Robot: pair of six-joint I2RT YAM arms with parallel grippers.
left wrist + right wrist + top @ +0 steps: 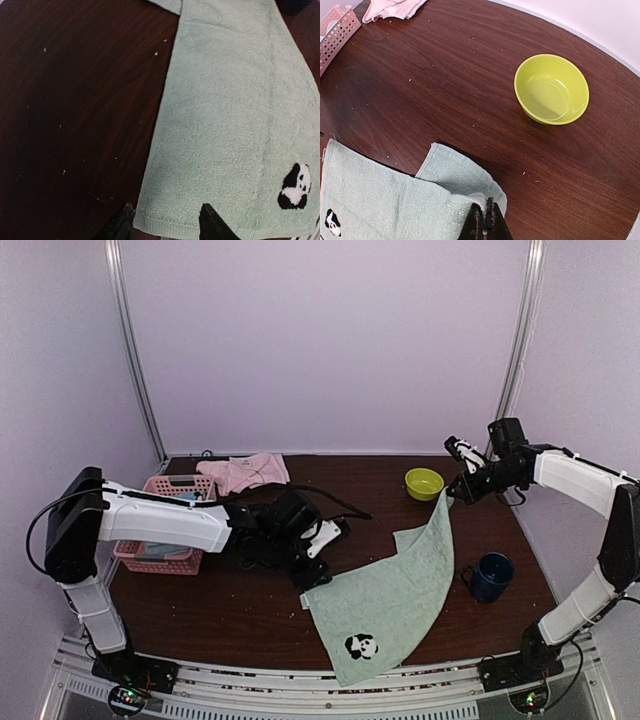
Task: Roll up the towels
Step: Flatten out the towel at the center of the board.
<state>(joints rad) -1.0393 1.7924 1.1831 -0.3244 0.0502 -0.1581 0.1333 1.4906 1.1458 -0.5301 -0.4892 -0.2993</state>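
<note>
Top external: bowl (424, 483), mug (492, 577) flank towel (390, 600), perhaps touching.

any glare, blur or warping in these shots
Right wrist: fisheye curves the table edge; faint glare inside the bowl. Left wrist: towel sharp, left fingers soft, table dim at left. Top: evenly lit, slightly soft.

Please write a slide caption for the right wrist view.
Right fingers pinch a corner of the sage green cloth towel near a round yellow-green bowl on the dark wooden table.
</note>
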